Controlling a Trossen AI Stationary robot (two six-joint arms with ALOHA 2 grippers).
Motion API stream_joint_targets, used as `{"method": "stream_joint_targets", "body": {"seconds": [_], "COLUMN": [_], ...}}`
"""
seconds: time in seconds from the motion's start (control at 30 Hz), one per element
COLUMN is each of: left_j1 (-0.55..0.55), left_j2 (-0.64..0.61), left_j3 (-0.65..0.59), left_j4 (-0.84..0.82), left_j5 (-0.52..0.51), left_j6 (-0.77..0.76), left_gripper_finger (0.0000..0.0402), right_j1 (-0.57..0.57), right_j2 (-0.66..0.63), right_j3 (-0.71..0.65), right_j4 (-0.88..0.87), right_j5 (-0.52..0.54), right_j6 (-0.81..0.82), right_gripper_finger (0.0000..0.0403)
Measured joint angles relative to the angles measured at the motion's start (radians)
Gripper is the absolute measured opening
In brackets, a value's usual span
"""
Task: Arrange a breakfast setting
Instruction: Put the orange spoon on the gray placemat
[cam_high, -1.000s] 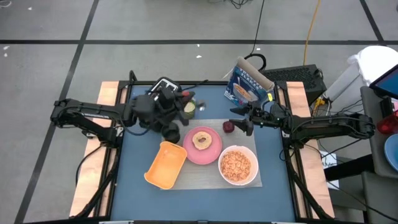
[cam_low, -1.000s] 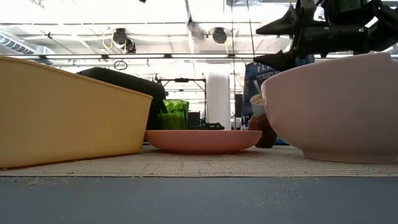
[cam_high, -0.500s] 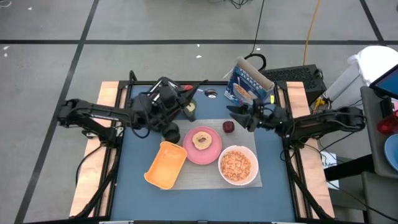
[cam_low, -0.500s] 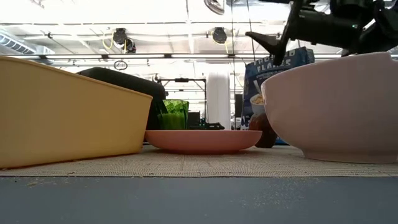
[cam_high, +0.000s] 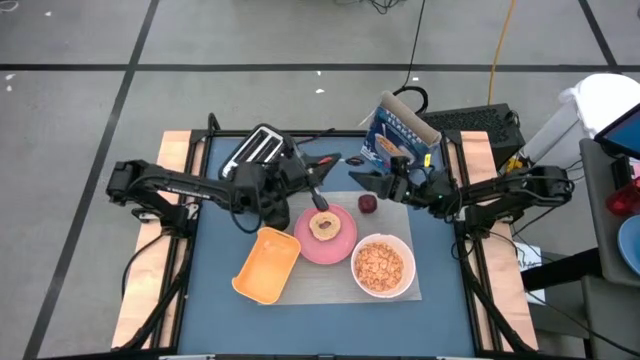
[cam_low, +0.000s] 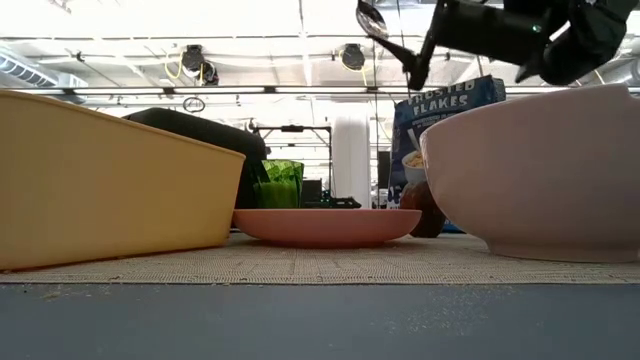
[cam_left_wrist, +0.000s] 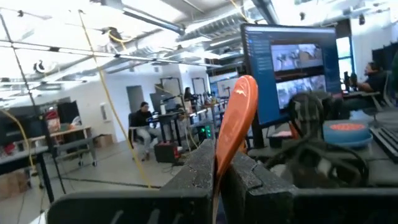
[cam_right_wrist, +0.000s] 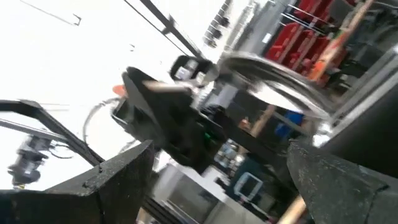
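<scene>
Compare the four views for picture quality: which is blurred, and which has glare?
High view: even light, sharp, bagel and cereal clear. Low view: bright ceiling lights glare behind the bowl. Left wrist view: the spoon is sharp, the room softer. Right wrist view: smeared with motion blur, washed out white on one side.

Overhead looking down, low camera level, both seeing pink plate (cam_high: 325, 237)

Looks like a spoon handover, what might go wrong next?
The orange-handled metal spoon is held only by the shut left pincer; the right pincer is open beside it. Releasing early would likely drop it onto the table. The right arm also sits near the blue cereal box and may tip it.
</scene>
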Motion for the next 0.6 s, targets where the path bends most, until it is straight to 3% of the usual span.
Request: {"method": "stream_joint_targets", "body": {"seconds": [0.27,0.6], "left_j1": [-0.004,-0.004], "left_j2": [0.044,0.058], "left_j3": [0.0,0.0], "left_j4": [0.042,0.112], "left_j5": [0.032,0.066], "left_j6": [0.037,0.059], "left_gripper_finger": [0.001,0.001], "right_j1": [0.0,0.0], "right_j2": [0.0,0.0], "right_j3": [0.05,0.056], "right_j4": [0.005,-0.002], "right_j5": [0.028,0.075], "right_j6": [0.005,0.053], "right_gripper_finger": [0.0352,0.0316]}}
